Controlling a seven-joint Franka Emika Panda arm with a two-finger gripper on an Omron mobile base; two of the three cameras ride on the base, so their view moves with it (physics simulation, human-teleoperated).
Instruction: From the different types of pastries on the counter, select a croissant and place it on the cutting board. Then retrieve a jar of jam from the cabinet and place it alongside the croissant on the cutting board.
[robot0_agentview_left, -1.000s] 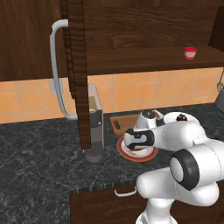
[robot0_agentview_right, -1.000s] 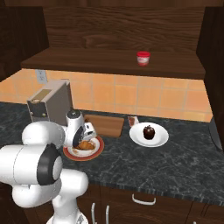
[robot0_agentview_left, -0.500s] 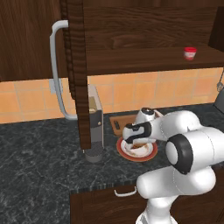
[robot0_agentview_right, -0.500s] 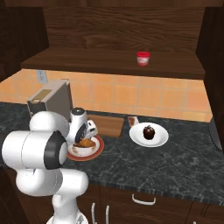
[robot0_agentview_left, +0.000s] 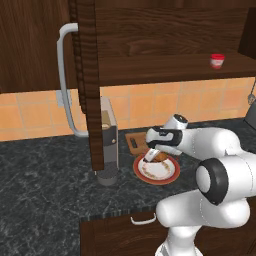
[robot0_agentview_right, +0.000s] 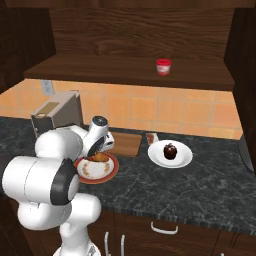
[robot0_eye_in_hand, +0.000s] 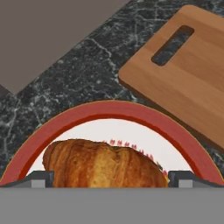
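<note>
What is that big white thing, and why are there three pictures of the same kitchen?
The white thing is a robot arm in a pretend, computer-drawn kitchen. At its end is a gripper, like two fingers for picking things up. Two pictures come from cameras behind the arm, one on its left and one on its right. The third comes from a camera on the hand itself, looking down past the fingers.

On the dark counter is a red-rimmed plate with a golden croissant lifted just above it. The gripper is closed on the croissant with a finger on each side, holding it. Beside the plate lies a wooden cutting board. Another white plate holds a small dark pastry. Up on the cabinet shelf sits a little red jar of jam.
</note>
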